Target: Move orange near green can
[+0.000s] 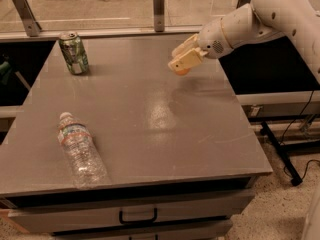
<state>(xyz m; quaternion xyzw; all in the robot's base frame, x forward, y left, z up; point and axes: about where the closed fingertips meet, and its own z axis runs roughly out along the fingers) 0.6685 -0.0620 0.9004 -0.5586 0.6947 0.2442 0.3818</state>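
A grey table (150,134) with a smooth, slightly glossy top fills most of the frame, and its front face carries a drawer (138,217) with a dark handle at the bottom centre. Two things rest on the top. The green can (73,53) stands upright near the upper left corner. A clear plastic water bottle (80,151) lies on its side at the lower left, cap toward the far edge, well apart from the can. In the upper right, the gripper (184,61) hangs above the tabletop, clasping the orange (182,72), with a faint shadow on the surface beneath it.
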